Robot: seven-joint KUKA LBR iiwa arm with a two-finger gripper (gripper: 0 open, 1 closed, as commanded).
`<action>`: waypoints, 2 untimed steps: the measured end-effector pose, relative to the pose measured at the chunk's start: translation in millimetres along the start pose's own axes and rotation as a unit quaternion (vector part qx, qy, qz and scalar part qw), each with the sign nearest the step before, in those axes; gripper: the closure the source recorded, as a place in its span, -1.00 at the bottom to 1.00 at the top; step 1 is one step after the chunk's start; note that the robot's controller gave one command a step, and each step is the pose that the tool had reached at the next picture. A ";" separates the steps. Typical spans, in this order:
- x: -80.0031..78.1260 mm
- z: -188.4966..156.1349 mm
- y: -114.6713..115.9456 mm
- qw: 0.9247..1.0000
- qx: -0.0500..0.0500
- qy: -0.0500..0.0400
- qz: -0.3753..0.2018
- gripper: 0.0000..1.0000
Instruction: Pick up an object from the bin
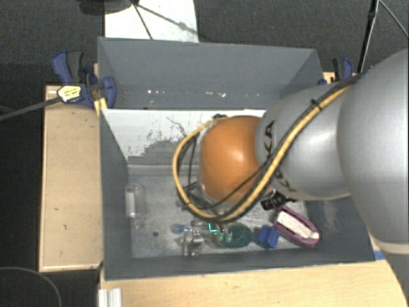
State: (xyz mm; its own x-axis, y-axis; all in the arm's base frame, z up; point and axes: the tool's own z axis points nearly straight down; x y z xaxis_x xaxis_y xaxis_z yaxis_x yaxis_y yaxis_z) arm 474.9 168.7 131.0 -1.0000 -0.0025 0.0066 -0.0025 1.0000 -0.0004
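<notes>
A small clear plastic tube (131, 203) lies well left of the pincer (192, 236), which sits low by the grey metal bin's (115, 190) front wall; spread or pressed together, I cannot tell. Just right of it lies a round dark-green glassy thing (238, 235), the nearest. The grasp is likely not yet made; the next move calls for centring, pinching, lifting.

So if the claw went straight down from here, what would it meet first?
Likely the bin floor, just left of the green translucent lump. The claw sits low under the orange wrist cover, so depth is hard to judge.
</notes>
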 end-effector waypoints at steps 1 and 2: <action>-23.2 59.1 -78.1 0.984 -0.001 -0.006 -0.180 -1.00; -9.2 57.0 -162.7 1.000 0.000 -0.008 -0.029 -1.00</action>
State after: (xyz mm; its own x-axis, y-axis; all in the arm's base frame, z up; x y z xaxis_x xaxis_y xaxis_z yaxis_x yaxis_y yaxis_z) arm 484.2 6.0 74.0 -0.9981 -0.0609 -0.0092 -0.0609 0.9981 -0.0002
